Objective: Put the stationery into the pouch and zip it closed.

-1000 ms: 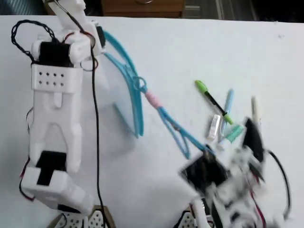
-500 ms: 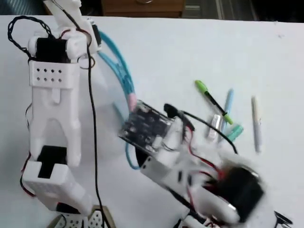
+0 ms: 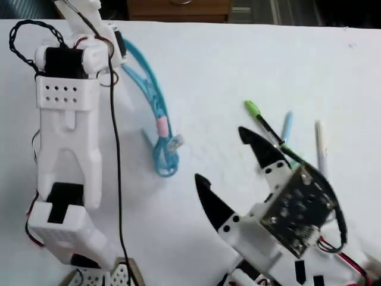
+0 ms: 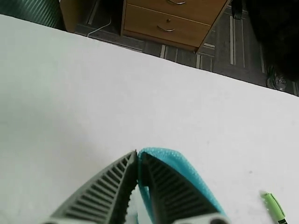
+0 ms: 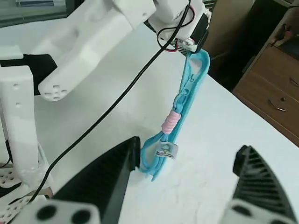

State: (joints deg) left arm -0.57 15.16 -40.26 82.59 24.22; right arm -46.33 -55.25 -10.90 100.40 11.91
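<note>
The blue pouch (image 3: 152,89) stands on edge in the upper left of the high view, running from near the bench's far edge down towards the centre. Its upper end is pinched in the left end effector (image 4: 137,156), whose ribbed jaws are pressed tight on the blue fabric. A pink sleeve (image 3: 161,126) and a small tag (image 3: 175,142) sit near the lower end.

A second ago the pouch's strap (image 3: 164,161) was stretched out towards the lower right. Now I see it curled in a loop just below the pink sleeve. Half a second ago my right arm lay over that lower end. It has since pulled back to the lower right, and the right end effector (image 3: 219,154) is spread wide with nothing between its black fingers (image 3: 208,199). The left arm has barely shifted.

The green pen (image 3: 253,109), pale blue pen (image 3: 287,125) and white pen (image 3: 320,140) lie on the bench (image 3: 238,59) right of centre, close beside the right end effector and well apart from the pouch. White bench surface stretches between the pouch and the pens, and across the upper right. A wooden drawer cabinet (image 4: 173,18) stands beyond the far edge.
</note>
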